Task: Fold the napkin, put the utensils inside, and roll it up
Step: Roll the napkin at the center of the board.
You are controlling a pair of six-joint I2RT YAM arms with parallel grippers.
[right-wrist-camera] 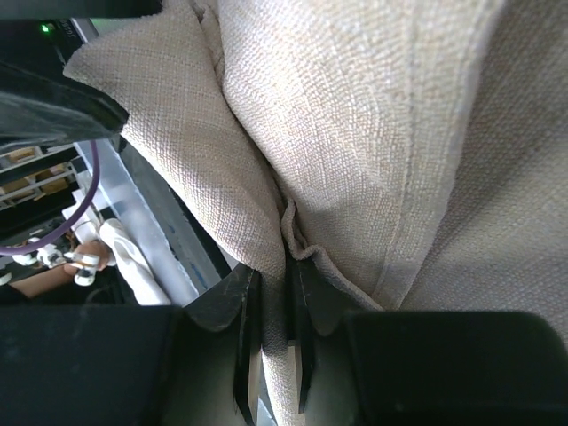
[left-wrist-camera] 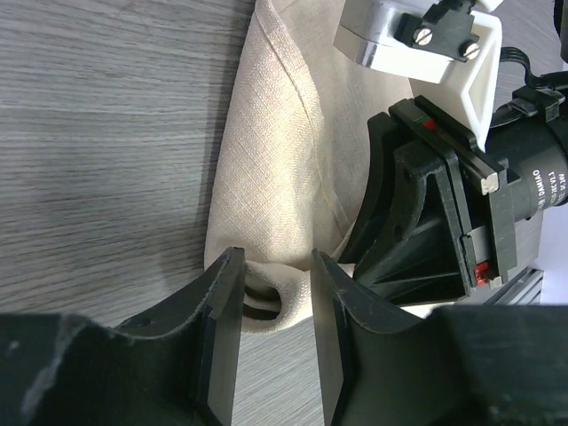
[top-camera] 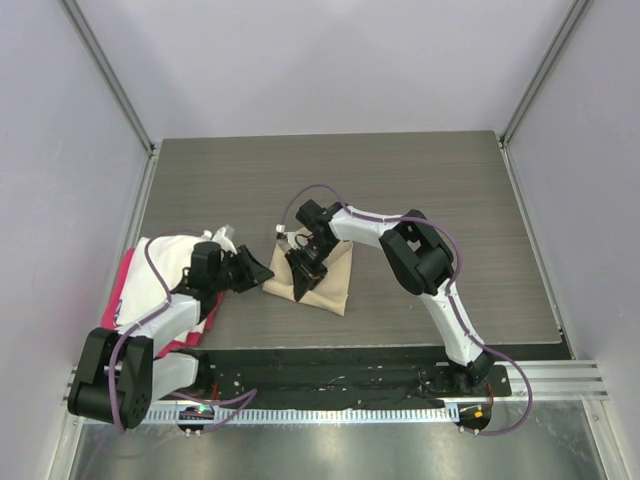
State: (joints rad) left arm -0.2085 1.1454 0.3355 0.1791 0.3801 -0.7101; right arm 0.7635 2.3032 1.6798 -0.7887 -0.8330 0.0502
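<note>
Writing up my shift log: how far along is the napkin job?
Done: the napkin lies folded on the table. In hand: the right claw pinches a fold; the open left claw straddles its corner. Left: no spoon shows, and no roll yet.

The grey wood-grain counter (top-camera: 400, 180) carries the folded beige napkin (top-camera: 335, 280) near its front middle. At its left edge lies a pink-red cloth (top-camera: 125, 275), perhaps overhanging, with a white cloth (top-camera: 170, 255) heaped on it

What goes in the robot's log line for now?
step: folding napkin | right tool: shut on napkin fold | left tool: open around napkin corner
</note>
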